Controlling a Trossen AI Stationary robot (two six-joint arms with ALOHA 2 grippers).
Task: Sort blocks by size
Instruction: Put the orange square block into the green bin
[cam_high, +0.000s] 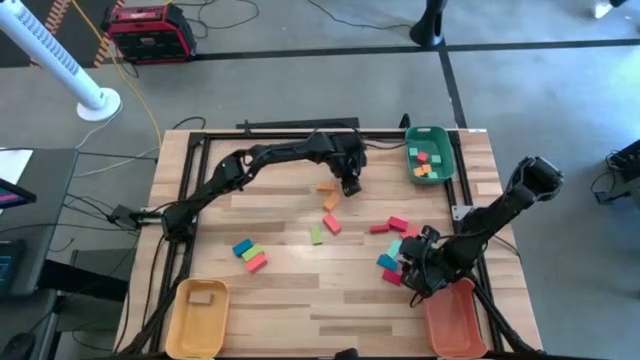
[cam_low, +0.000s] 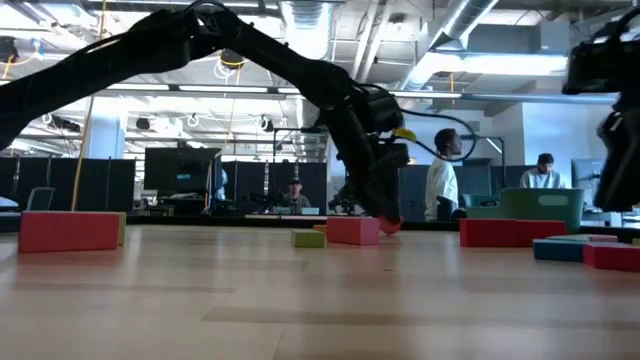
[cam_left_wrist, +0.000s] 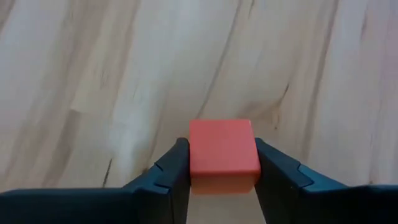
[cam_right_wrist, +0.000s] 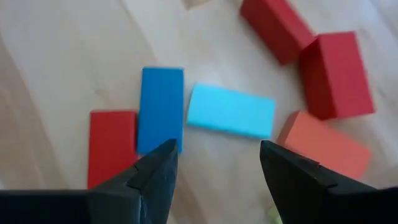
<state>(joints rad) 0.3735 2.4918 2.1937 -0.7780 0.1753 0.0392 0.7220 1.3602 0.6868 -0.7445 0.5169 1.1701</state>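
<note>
My left gripper (cam_high: 350, 187) hangs over the table's middle and is shut on a small red-orange cube (cam_left_wrist: 222, 146); it also shows in the low view (cam_low: 385, 212), close above the tabletop. My right gripper (cam_high: 415, 272) is open and empty, pointing down over a cluster of blocks near the right front. Below it lie a dark blue bar (cam_right_wrist: 160, 109), a light blue bar (cam_right_wrist: 231, 111), a red bar (cam_right_wrist: 112, 146), an orange block (cam_right_wrist: 323, 146) and two red blocks (cam_right_wrist: 333, 74). Other blocks lie flat on the wood: orange (cam_high: 330, 202), red (cam_high: 332, 224), green (cam_high: 317, 235). My left gripper pinches the cube by two opposite side faces (cam_left_wrist: 194, 155) between its two fingers (cam_left_wrist: 174, 168). The fingers come from above, pointing down at the wood. The cube sits level with its top face up. Whether its underside is clear of the table, I cannot tell.
A green tray (cam_high: 445, 170) with several small blocks stands at the back right. A yellow tray (cam_high: 180, 320) holding a tan block is at the front left, an orange tray (cam_high: 455, 320) at the front right. A blue, green and red group (cam_high: 248, 252) lies at the left front.
</note>
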